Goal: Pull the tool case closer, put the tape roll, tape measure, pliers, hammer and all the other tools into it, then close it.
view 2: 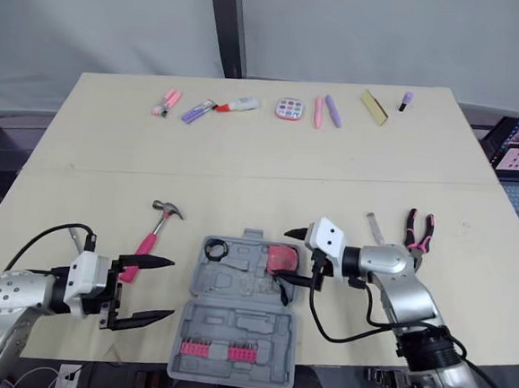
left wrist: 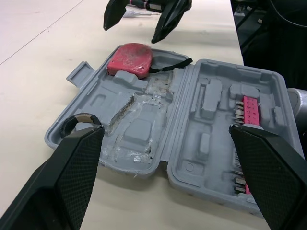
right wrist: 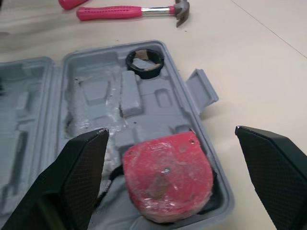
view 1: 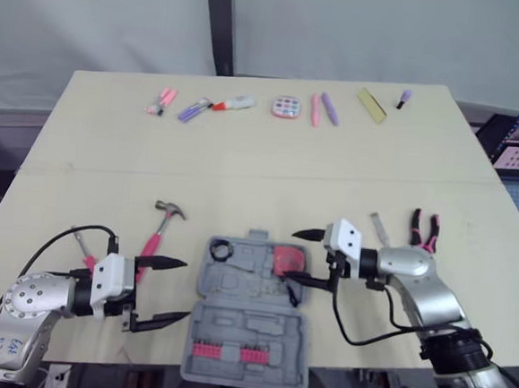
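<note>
In open grey tool case (view 1: 247, 323), red tape measure (view 1: 284, 260)

My left arm (view 1: 31, 300) at eight o'clock and right arm (view 1: 419, 278) at four are silver-grey metal, each with a looping black cable (view 1: 77, 229), a white wrist block (view 1: 112, 277), and black cross-hatched fingers (left wrist: 76, 172) on left end effector (view 1: 185, 289) and right end effector (view 1: 291, 255).

Saw a beige table (view 1: 243, 179) bearing an open grey tool case (view 1: 240, 329), a pink hammer (view 1: 160, 229), pliers (view 1: 424, 232) and, far off, small items (view 1: 286, 107).
</note>
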`<state>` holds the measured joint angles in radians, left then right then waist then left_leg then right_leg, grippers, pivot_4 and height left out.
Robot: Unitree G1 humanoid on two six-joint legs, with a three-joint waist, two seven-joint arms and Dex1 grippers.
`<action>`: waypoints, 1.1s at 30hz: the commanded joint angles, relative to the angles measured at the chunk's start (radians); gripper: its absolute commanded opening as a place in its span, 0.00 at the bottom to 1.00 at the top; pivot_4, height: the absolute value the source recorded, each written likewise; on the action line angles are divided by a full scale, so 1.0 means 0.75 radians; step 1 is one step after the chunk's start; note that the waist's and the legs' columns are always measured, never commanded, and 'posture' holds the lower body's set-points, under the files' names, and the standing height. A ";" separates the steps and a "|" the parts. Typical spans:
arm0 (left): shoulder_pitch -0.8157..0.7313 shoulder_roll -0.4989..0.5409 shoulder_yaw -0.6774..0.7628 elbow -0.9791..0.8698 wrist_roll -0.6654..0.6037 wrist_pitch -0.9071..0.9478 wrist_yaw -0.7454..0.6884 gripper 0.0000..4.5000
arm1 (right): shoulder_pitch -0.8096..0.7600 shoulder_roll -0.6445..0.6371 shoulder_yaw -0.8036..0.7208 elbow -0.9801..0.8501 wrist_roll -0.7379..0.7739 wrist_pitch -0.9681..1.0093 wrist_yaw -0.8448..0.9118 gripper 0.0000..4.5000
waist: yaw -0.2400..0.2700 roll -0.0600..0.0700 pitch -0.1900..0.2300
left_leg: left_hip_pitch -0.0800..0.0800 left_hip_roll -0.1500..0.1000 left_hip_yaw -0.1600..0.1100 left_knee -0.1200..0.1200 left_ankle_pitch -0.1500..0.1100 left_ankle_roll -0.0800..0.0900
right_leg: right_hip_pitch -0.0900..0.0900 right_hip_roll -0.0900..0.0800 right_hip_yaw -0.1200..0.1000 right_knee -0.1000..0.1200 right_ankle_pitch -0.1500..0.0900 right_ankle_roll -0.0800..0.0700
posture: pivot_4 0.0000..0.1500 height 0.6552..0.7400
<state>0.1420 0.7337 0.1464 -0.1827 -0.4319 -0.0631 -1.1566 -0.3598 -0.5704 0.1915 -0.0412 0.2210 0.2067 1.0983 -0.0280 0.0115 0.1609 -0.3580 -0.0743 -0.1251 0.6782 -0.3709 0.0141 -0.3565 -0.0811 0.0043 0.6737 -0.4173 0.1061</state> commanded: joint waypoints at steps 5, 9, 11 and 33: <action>-0.007 -0.009 0.009 -0.044 -0.041 0.026 -0.002 1.00 | 0.080 -0.072 -0.044 -0.160 0.069 0.069 0.000 0.94 | 0.001 0.000 0.000 | 0.000 0.000 -0.001 0.000 0.000 0.000 | 0.001 0.000 0.000 -0.001 0.000 0.000 | 1.00 1.00; -0.012 -0.014 0.002 -0.043 -0.037 0.026 -0.003 1.00 | 0.095 -0.073 -0.046 -0.184 0.080 0.076 -0.010 0.57 | 0.001 0.000 0.000 | 0.000 0.000 0.000 0.000 0.000 0.000 | 0.001 0.000 0.000 -0.001 0.000 0.000 | 1.00 1.00; -0.015 -0.015 -0.001 -0.042 -0.035 0.025 -0.003 1.00 | 0.094 -0.072 -0.047 -0.184 0.079 0.076 -0.015 0.34 | 0.001 0.000 0.000 | 0.000 0.000 0.000 -0.001 0.000 0.000 | 0.001 0.000 0.000 -0.001 0.000 0.000 | 1.00 1.00; -0.005 -0.016 -0.006 -0.045 -0.019 0.014 0.007 1.00 | -0.020 -0.038 -0.020 -0.055 0.056 0.150 -0.044 0.50 | 0.001 0.000 0.000 | 0.000 0.000 0.000 0.000 0.000 0.000 | 0.000 0.000 0.000 -0.001 0.000 0.000 | 1.00 1.00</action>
<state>0.1307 0.7226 0.1375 -0.1891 -0.4438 -0.0431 -1.1528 -0.3761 -0.5992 0.1875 -0.0543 0.2601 0.3407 1.0747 -0.0273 0.0114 0.1608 -0.3580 -0.0743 -0.1254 0.6780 -0.3709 0.0141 -0.3562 -0.0811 0.0043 0.6731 -0.4173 0.1061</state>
